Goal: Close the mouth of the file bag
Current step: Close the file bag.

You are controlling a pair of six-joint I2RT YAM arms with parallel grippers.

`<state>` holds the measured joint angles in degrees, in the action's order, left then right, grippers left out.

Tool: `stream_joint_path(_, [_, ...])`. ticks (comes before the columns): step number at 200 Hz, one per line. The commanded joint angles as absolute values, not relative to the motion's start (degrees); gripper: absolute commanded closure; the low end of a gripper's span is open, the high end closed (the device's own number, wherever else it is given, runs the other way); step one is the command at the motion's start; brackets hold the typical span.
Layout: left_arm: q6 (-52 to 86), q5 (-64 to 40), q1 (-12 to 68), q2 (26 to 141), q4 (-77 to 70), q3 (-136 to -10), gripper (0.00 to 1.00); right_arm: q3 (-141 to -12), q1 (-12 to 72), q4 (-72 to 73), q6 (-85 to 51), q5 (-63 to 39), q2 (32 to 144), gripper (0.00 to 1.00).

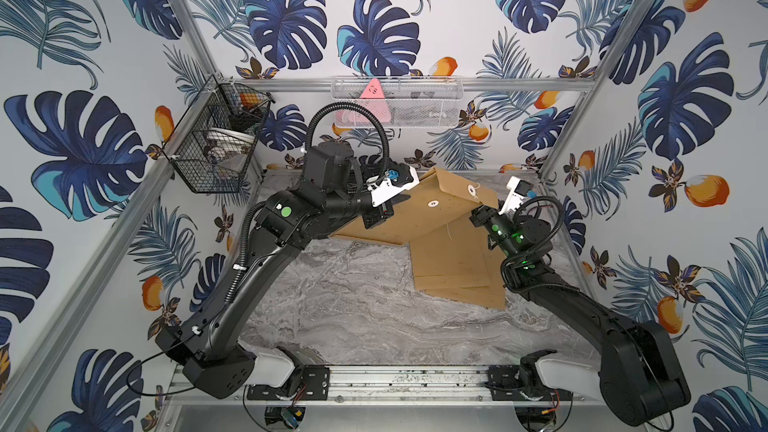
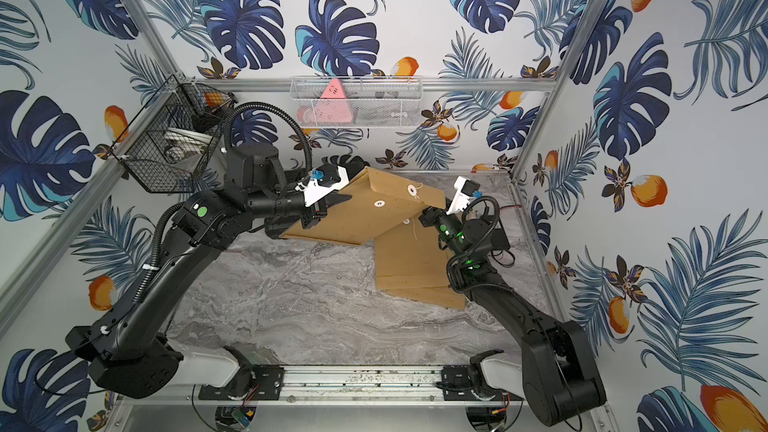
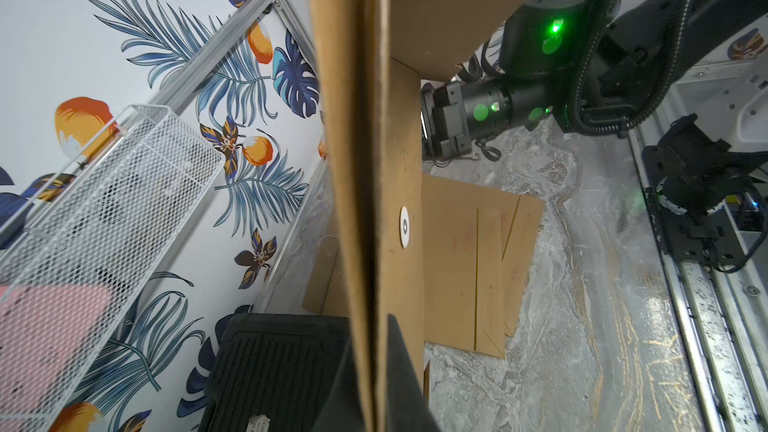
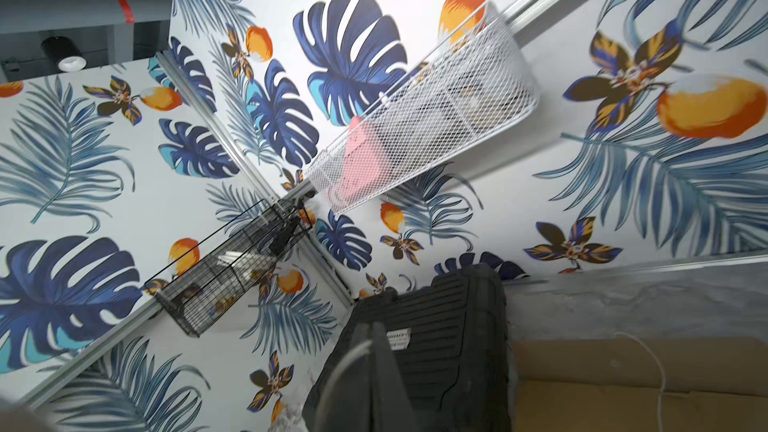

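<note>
A brown paper file bag (image 1: 432,218) (image 2: 365,222) is held tilted above the table, flap side up. My left gripper (image 1: 376,218) (image 3: 376,367) is shut on its left edge, and the bag (image 3: 365,160) runs edge-on between the jaws. The folded flap carries a white disc (image 1: 472,190), with a second disc (image 1: 433,203) (image 3: 404,226) on the body. My right gripper (image 1: 478,207) (image 4: 370,347) sits at the flap's right corner, shut, with the thin white string (image 4: 353,355) coming out of its tips.
More brown file bags (image 1: 453,268) (image 2: 411,268) lie flat on the marble table under the right arm. A black ribbed object (image 4: 449,326) stands by the back wall. A black wire basket (image 1: 216,139) and a white mesh basket (image 1: 399,101) hang on the walls.
</note>
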<state>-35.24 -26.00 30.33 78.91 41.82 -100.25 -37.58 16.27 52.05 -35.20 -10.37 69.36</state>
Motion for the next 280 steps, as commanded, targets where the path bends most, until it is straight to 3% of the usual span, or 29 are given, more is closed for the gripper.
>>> stream_joint_path(1, [-35.2, -25.4, 29.6, 78.1, 43.6, -98.2, 1.00, -39.2, 15.3, 49.2, -33.7, -8.9, 66.2, 1.00])
stream_joint_path(64, [-33.9, -24.0, 27.6, 77.6, 40.5, -97.9, 1.00, -40.9, 14.4, 38.6, -28.2, -8.0, 59.8, 1.00])
stream_joint_path(100, [-41.1, -17.4, 27.6, 74.6, 33.2, -93.4, 1.00, -38.7, 14.4, 37.5, -27.3, -17.8, 54.8, 1.00])
stream_joint_path(118, [-45.4, -14.8, 27.6, 72.1, 26.7, -88.7, 1.00, -37.3, 14.4, 35.1, -29.8, -17.3, 51.7, 0.95])
stream_joint_path(141, [-50.8, -17.0, 27.5, 70.8, 24.9, -85.3, 1.00, -43.1, 14.1, 17.7, -33.3, -13.8, 50.8, 0.76])
stream_joint_path(172, [-53.8, -16.7, 27.5, 70.0, 20.7, -80.6, 1.00, -61.9, 14.0, -12.7, -30.4, -21.2, 58.4, 0.81])
stream_joint_path(198, [-53.8, -14.5, 27.5, 71.1, 21.6, -81.9, 1.00, -53.6, 14.1, -6.3, -32.9, -16.6, 51.4, 1.00])
stream_joint_path(217, [-54.9, -14.1, 27.5, 70.3, 20.3, -80.9, 1.00, -51.7, 13.7, -8.3, -30.6, -10.5, 47.7, 1.00])
stream_joint_path(256, [-59.4, -14.0, 27.5, 71.1, 22.1, -82.2, 1.00, -50.6, 13.6, -8.9, -30.6, -14.2, 48.9, 1.00])
stream_joint_path(280, [-60.4, -14.8, 27.5, 72.3, 26.0, -86.1, 1.00, -48.9, 13.6, -6.8, -29.7, -14.8, 50.8, 0.72])
